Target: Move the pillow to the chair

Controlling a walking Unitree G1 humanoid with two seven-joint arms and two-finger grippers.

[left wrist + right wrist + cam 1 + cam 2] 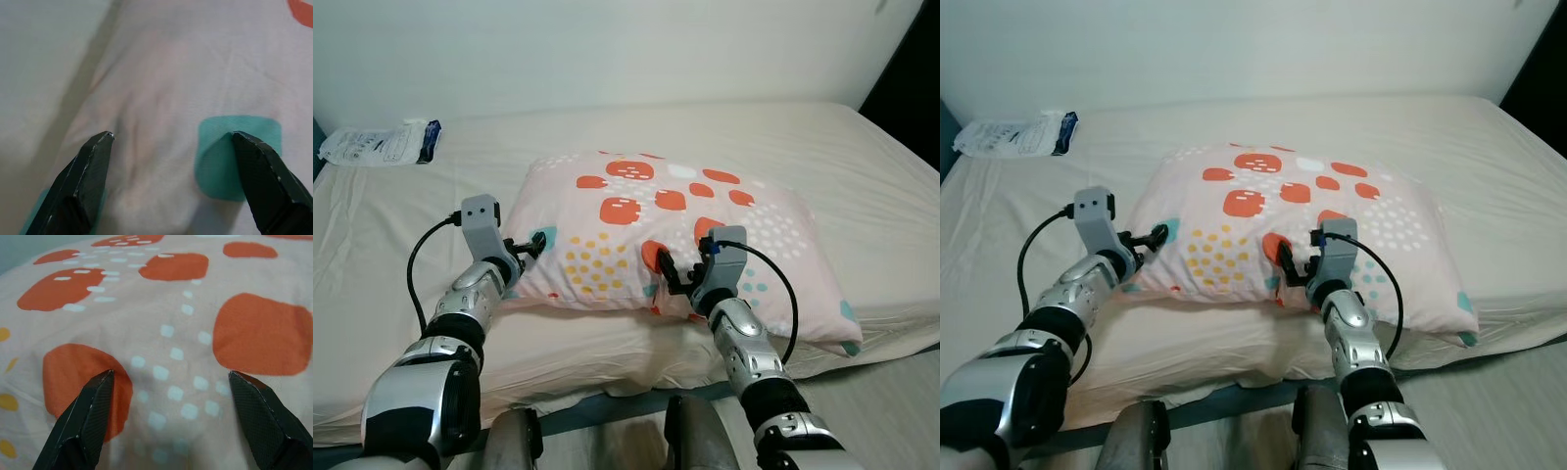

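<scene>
A soft rectangular pillow (675, 230) in pale pink fabric, printed with orange patches, yellow and white dots and a few teal marks, is lying flat on a wide bed (862, 176) covered with a cream sheet, near the bed's front edge and roughly in the middle of it. Both silver arms are reaching forward over the mattress toward the pillow's near side.

The left gripper (530, 245) is sitting at the pillow's near left corner, its two black fingers (83, 181) standing spread apart, with the tips pressing against the pink cloth and the right one on a teal patch; nothing is being pinched between them.

The right gripper (674, 276) is resting on the pillow's front edge, right of its centre, beside an orange patch. Its fingers (85, 423) are also standing wide apart, the tips touching the fabric, with white dots and orange shapes showing in the gap between them.

A white plastic packet with a dark blue end (382, 144) is lying on the sheet at the bed's far left corner, well apart from the pillow.
</scene>
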